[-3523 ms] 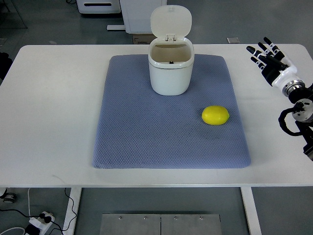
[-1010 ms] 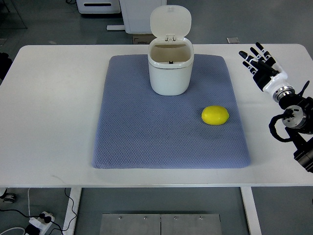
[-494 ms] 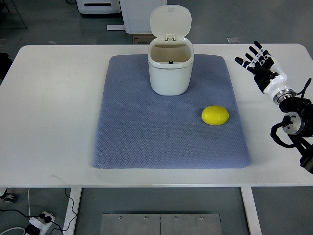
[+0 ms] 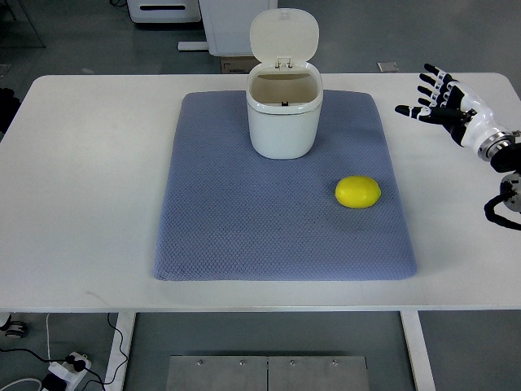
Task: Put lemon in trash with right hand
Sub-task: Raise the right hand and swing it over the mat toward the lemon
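Note:
A yellow lemon (image 4: 358, 191) lies on the right part of a blue-grey mat (image 4: 244, 220). A white trash bin (image 4: 284, 114) with its lid flipped up stands at the back middle of the mat, its inside showing. My right hand (image 4: 431, 98) hovers over the white table at the far right, well right of and behind the lemon, its fingers spread and holding nothing. The left arm is out of view.
The white table (image 4: 89, 179) extends around the mat on all sides. Its far edge is just behind the bin. White cabinets (image 4: 228, 20) stand on the floor beyond the table.
My right hand has shifted slightly back toward the table's far right corner, its wrist turning so the fingers point left. The lemon and bin have not moved.

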`<state>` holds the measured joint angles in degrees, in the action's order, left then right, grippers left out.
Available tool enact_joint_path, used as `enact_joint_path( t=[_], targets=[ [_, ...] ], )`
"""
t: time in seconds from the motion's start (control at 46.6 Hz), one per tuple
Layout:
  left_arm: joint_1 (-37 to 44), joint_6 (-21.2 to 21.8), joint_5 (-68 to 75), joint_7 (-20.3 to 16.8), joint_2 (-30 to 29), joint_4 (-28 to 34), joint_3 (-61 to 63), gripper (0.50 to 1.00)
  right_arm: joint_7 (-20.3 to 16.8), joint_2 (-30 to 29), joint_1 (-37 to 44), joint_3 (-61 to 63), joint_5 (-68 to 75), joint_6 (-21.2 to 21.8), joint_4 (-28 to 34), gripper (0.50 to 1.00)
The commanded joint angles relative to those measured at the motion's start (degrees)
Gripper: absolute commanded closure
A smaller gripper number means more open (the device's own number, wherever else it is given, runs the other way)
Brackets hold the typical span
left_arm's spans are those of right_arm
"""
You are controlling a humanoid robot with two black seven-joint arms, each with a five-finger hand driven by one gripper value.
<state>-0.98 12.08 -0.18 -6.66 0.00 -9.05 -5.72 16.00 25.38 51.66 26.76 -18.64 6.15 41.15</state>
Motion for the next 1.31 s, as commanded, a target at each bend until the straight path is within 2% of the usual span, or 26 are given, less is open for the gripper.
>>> enact_joint_path(
  t=[0.0, 0.215, 0.301, 0.473, 0.601, 0.752, 0.945, 1.289],
  targets=[
    [0.01, 0.05, 0.00, -0.02, 0.00, 0.00, 0.01, 0.500, -2.11, 1.34, 2.30, -2.41, 0.01, 0.00, -0.02, 0.500],
    [0.01, 0.05, 0.00, -0.02, 0.00, 0.00, 0.01, 0.500, -10.72, 4.15, 6.70, -5.92, 0.45, 0.70, 0.60, 0.500],
    [0.01, -0.04, 0.00, -0.02, 0.00, 0.00, 0.01, 0.500, -12.22, 5.38, 8.63, -8.29, 0.54, 1.23, 1.65, 0.500],
    [0.01, -0.04, 0.00, -0.02, 0.00, 0.00, 0.01, 0.500, -11.87, 8.37, 13.29, -16.90, 1.42, 3.25, 3.59, 0.500],
    [0.01, -0.04, 0.00, -0.02, 0.00, 0.00, 0.01, 0.500, -11.78, 10.83, 20.22, -29.20, 1.42, 4.57, 5.96, 0.500],
    [0.01, 0.05, 0.00, -0.02, 0.00, 0.00, 0.01, 0.500, -10.64, 10.92, 27.87, -41.07, 1.50, 4.57, 8.77, 0.500],
    [0.01, -0.04, 0.00, -0.02, 0.00, 0.00, 0.01, 0.500, -10.20, 10.66, 31.66, -46.35, 1.51, 5.27, 10.44, 0.500],
    [0.01, 0.05, 0.00, -0.02, 0.00, 0.00, 0.01, 0.500, -10.20, 8.82, 44.57, -60.85, 1.33, 5.89, 17.47, 0.500]
  ],
)
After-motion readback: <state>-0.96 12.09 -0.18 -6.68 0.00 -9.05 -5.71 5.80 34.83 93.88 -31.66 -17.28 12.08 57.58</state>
